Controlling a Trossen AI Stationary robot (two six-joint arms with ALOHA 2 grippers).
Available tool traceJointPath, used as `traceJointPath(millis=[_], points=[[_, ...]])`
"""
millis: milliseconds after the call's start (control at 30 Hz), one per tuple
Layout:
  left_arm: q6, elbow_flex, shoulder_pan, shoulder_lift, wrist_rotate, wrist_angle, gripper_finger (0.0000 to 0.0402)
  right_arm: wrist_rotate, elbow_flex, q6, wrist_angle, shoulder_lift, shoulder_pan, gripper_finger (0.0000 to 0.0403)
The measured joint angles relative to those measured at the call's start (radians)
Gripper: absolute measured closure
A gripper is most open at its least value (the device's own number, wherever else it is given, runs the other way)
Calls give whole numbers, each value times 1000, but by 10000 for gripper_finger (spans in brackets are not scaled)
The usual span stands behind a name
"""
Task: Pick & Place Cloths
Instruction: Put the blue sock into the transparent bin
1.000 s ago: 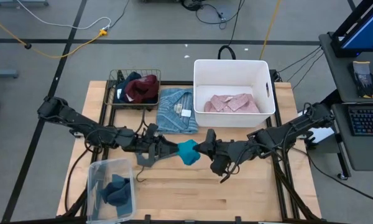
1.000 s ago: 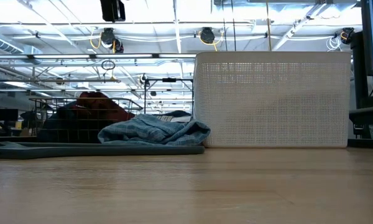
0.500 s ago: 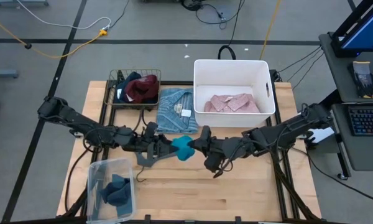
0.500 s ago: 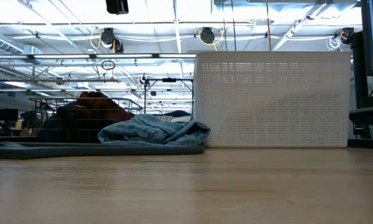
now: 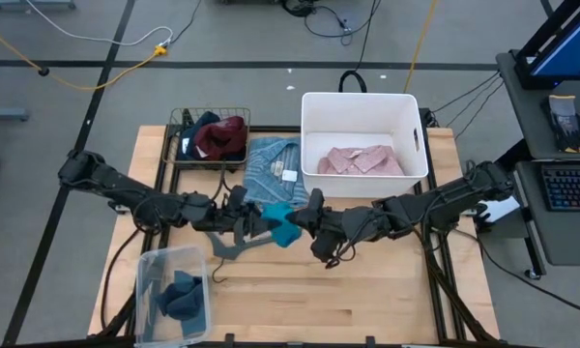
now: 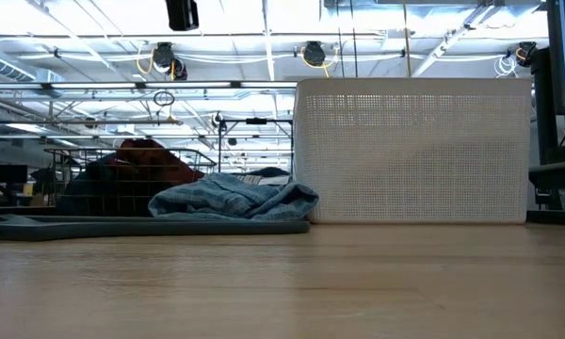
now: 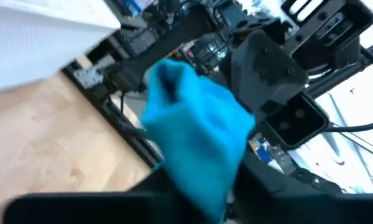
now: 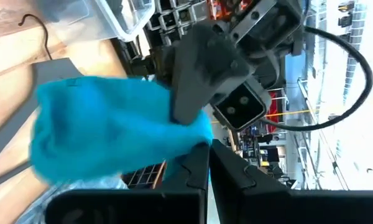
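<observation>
The right gripper is drifting leftward with the teal cloth (image 5: 279,224) above mid-table; the right gripper (image 5: 304,221) is pinching it tight, and the left gripper (image 5: 254,218) is closing on it. A pink shirt (image 5: 361,159) is lying in the white bin (image 5: 314,111), maroon and navy pieces (image 5: 213,136) in the wire basket (image 5: 179,118).

No text, label, brand, number or sign can be read in any view. The white tag (image 5: 289,175) on the light blue striped shirt (image 5: 274,172), which lies on the counter (image 5: 367,290) just left of the white bin (image 5: 362,101), is too small to make out. The hanging signs in the room beyond, seen in the right wrist view, are blurred beyond reading.
</observation>
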Motion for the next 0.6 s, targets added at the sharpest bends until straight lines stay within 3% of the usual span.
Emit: traceJointPath(millis=[133,333,600], points=[[55,0,25,0,35,22,387,-1,0,4,-5,2,0,403],[59,0,40,-1,87,-9,397,11,0,158,-2,-1,0,394],[-63,1,19,-9,82,-227,399,34,-1,395,-54,-11,2,334]])
